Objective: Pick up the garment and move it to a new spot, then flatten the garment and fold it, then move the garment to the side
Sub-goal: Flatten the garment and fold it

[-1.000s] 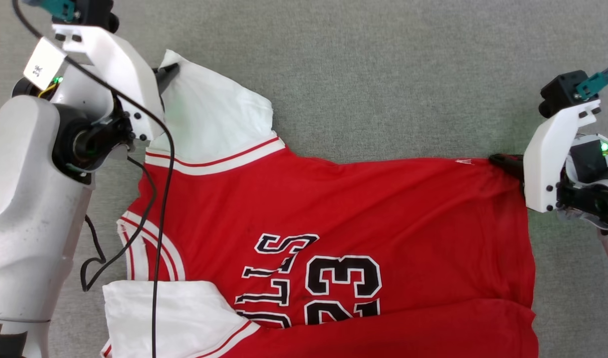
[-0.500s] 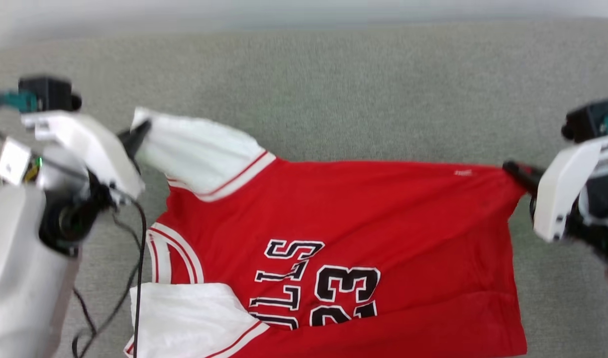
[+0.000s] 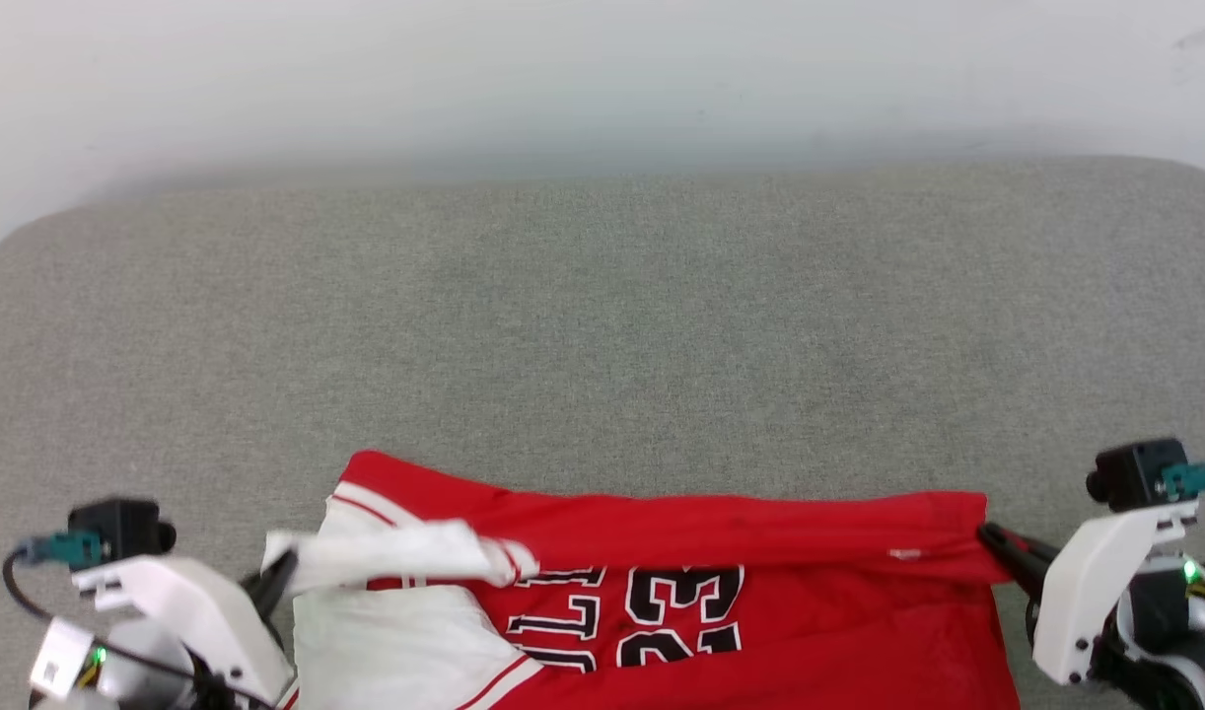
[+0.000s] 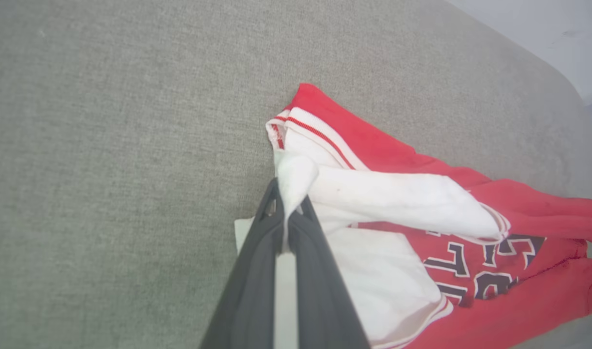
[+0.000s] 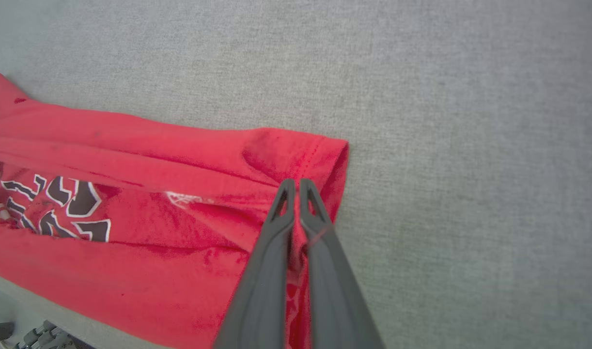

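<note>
Holding the garment (image 3: 760,552) at both ends, I judge myself partway through the folding step. Nearest me, the left gripper (image 3: 283,577) is closed tight on the tip of a white sleeve (image 4: 397,198). The left wrist view shows the cloth pinched between the dark fingers (image 4: 257,271) with no gap. At the other end the right gripper (image 3: 1002,544) is likewise clamped on a red hem corner (image 5: 325,155), fabric bunched around its tips. Between them the shirt lies along the near edge of the grey padded surface (image 3: 602,345). Its lifted long edge is drawn over the black lettering (image 3: 662,611), so a red band covers part of it. The sleeve is twisted and the lower layer rumpled, so I would not call the fold finished. Laying this edge down, letting go, any further folds and the move to the side all look undone. Beyond the shirt the grey surface stretches to a pale wall (image 3: 602,79).
</note>
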`<state>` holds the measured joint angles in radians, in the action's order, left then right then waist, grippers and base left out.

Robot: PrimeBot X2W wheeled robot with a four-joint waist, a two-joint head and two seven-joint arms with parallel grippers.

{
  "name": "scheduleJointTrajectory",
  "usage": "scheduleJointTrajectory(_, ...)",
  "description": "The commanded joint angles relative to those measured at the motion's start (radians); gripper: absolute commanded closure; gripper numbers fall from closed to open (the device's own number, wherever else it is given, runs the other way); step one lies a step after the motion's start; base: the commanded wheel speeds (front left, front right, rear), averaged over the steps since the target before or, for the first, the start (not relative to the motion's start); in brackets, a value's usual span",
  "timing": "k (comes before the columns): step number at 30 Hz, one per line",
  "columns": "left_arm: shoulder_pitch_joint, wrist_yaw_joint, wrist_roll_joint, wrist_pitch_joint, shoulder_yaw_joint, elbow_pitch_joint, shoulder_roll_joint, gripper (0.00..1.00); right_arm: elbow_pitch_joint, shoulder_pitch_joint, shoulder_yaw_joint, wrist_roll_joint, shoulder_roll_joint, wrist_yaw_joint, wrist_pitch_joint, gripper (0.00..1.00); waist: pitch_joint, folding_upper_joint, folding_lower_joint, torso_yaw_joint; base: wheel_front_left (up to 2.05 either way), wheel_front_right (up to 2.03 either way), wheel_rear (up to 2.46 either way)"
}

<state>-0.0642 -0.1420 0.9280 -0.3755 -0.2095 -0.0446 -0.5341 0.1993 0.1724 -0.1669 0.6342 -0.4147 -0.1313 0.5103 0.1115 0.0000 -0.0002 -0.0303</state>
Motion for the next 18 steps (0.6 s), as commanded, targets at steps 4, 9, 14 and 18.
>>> scheduleJointTrajectory(4, 0.116, -0.044, 0.018, -0.005, 0.019, 0.046, -0.008, 1.00, 0.002, -0.075, 0.022, 0.003, 0.019, 0.001, -0.023, 1.00, -0.020, 0.0000, 0.0002, -0.003, 0.00, 0.00, 0.00)
scheduleJointTrajectory(9, 0.222, -0.064, 0.049, -0.008, 0.021, 0.071, 0.013, 1.00, 0.017, -0.133, 0.032, -0.008, 0.043, 0.001, -0.054, 1.00, -0.029, 0.0000, 0.0002, -0.013, 0.00, 0.00, 0.00)
scheduleJointTrajectory(14, 0.254, -0.060, 0.061, 0.001, -0.008, 0.043, 0.059, 1.00, 0.047, -0.154, 0.044, -0.012, 0.076, 0.001, -0.092, 0.91, -0.025, 0.0000, 0.0002, -0.020, 0.00, 0.00, 0.00)
scheduleJointTrajectory(18, 0.226, -0.041, 0.053, 0.022, -0.036, 0.004, 0.094, 0.15, 0.068, -0.160, 0.040, -0.003, 0.108, 0.001, -0.130, 0.00, -0.023, 0.0000, 0.0002, -0.020, 0.00, 0.00, 0.00)
